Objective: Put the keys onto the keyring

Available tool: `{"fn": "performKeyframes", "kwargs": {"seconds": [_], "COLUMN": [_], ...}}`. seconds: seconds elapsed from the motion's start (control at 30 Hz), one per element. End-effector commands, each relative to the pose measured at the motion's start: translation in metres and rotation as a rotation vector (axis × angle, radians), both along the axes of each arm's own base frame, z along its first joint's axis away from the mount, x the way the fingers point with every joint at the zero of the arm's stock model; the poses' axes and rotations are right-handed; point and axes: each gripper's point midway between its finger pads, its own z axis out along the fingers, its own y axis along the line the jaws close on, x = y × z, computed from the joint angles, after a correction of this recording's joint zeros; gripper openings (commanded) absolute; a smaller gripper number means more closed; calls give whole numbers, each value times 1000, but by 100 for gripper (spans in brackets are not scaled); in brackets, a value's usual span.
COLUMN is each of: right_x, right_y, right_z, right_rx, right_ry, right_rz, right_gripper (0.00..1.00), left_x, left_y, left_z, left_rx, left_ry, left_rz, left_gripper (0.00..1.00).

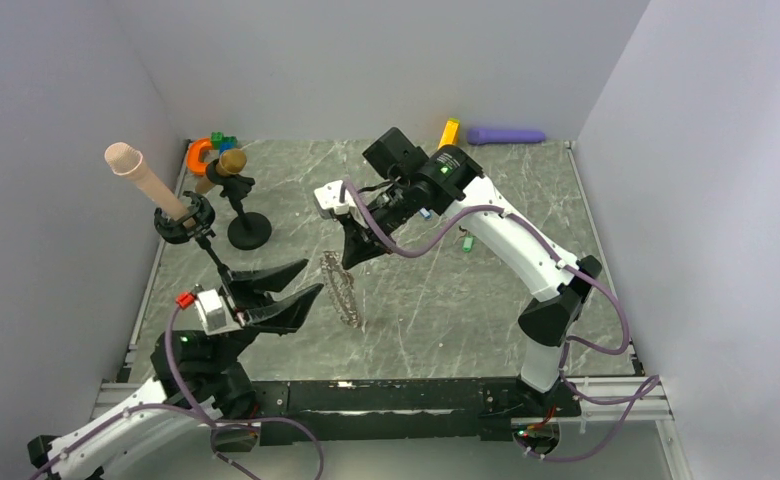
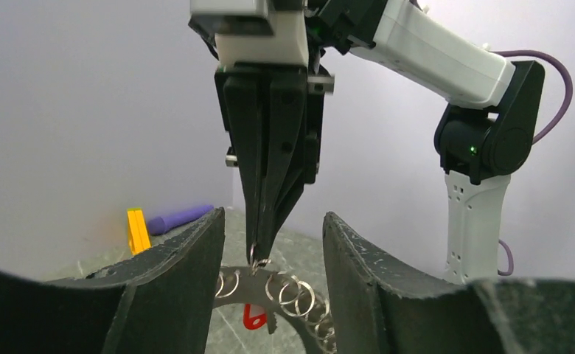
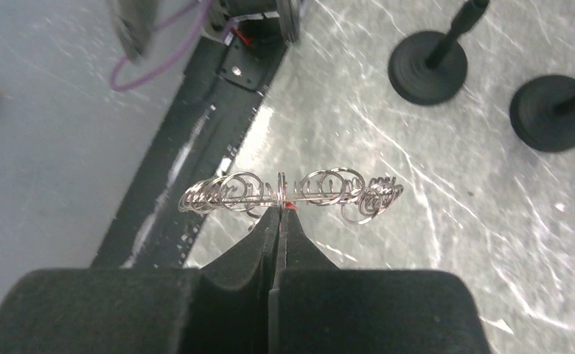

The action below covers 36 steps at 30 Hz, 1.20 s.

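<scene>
The keyring [image 1: 342,291] is a loop of silver rings around a dark hollow band. My right gripper [image 1: 349,260] is shut on its upper edge and holds it up on edge. In the right wrist view the shut jaws [image 3: 279,210] pinch one ring of the keyring [image 3: 321,189]. A red key [image 2: 253,317] hangs on the keyring [image 2: 299,295] below the right gripper's tips. My left gripper [image 1: 314,276] is open and empty, its fingertips pointing at the keyring, not touching it. A small green key [image 1: 469,245] lies under the right arm. The black key is out of view.
Two stands with round black bases [image 1: 249,232] stand at the left, holding a beige cylinder [image 1: 144,177] and a brown knob. An orange block [image 1: 449,132] and a purple cylinder [image 1: 506,135] lie by the back wall. An orange arch and small blocks [image 1: 211,148] sit in the back left corner.
</scene>
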Motion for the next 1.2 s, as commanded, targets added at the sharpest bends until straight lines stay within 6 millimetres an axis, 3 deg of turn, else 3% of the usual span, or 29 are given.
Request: {"fn": "performKeyframes", "kwargs": {"seconds": [0.0,0.17,0.4,0.67,0.83,1.0,1.17], "right_x": [12,22,26,22,18,15,12], "right_y": [-17,-30,-32,-30,-31,-32,-31], "right_z": [5,-9,-14,-15,-14,-11,-7], "right_rx": [-24,-110,-143,-130,-120,-107,-84], "right_ry": [-177,-263,-275,-244,-235,-242,-241], "right_rz": [-30,-24,-34,-31,-21,-9,0], "right_gripper": [0,0,0,0,0,0,0], "left_x": [4,1,16,35,43,45,47], "left_y": [3,-2,-29,-53,-55,-60,-62], "left_z": [-23,-44,-50,-51,-44,-51,-52], "left_rx": [241,497,726,735,653,628,558], "left_ry": [153,229,190,112,75,83,79], "left_rz": [34,14,-1,24,65,58,66], "left_gripper": [56,56,57,50,44,36,35]}}
